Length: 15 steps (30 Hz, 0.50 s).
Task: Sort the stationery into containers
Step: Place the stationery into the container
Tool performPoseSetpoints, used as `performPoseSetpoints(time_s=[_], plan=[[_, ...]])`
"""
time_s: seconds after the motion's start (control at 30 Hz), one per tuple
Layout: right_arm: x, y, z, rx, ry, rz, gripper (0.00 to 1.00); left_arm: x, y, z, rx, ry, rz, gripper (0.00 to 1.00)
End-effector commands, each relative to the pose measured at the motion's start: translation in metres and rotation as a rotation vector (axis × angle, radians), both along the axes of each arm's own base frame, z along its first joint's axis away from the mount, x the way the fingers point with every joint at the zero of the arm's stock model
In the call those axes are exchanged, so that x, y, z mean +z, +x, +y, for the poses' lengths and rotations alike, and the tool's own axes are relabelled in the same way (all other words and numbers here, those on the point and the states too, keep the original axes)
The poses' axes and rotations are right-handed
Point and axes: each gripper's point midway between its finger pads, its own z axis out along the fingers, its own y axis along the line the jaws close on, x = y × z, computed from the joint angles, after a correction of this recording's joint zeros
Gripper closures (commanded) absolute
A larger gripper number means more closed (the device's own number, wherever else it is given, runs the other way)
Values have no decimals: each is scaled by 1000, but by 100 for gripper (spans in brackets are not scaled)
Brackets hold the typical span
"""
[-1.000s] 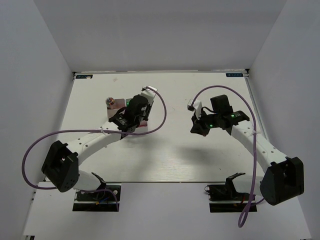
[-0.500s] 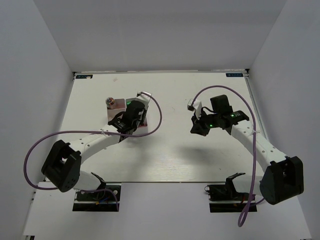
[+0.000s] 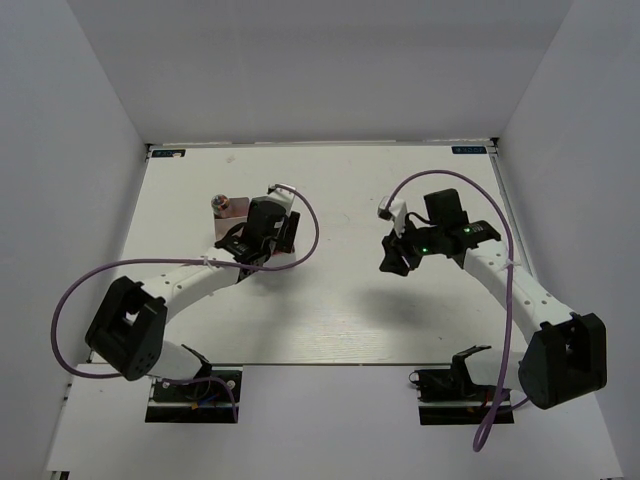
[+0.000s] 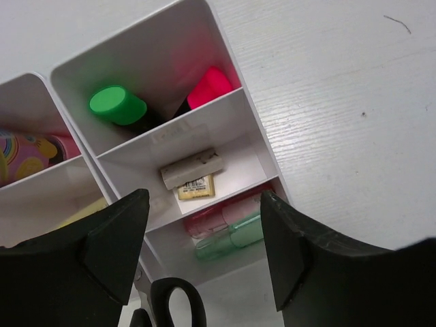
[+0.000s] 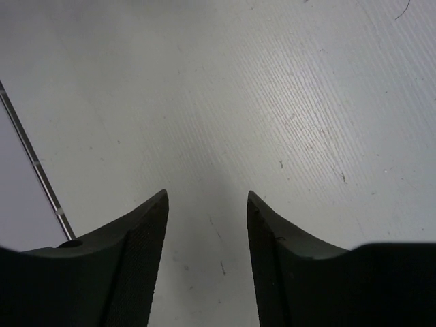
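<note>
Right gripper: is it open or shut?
Open: the right gripper has a clear gap between its fingers, only table seen through it.

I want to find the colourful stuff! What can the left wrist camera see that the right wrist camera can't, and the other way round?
Only the left wrist view: a white plastic divided tray holding a green-capped highlighter, a bright pink highlighter, small pale erasers and pale pink and green markers, plus a black scissors handle at the bottom edge.
Only the right wrist view: a thin metal strip at the left.
Both: the white wood-grain table, and an open black gripper holding nothing, the left gripper and the right gripper.
</note>
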Motion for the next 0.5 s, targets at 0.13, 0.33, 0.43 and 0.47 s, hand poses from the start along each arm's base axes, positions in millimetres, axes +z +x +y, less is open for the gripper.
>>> performPoseSetpoints(time_s=[0.13,0.33,0.43,0.47], plan=[[8,1,0,-17,39,6,18,51,-12,-20,-72,-110,-40,0],[14,29,-16,-328,40,19,9,102,-77,-37,-246,-291,124,0],[13,48,-37,-534,0,-7,9,104,-122,-22,-328,-335,222,0],[14,48,-38,-556,7,-7,9,101,-127,-13,-318,-315,220,0]])
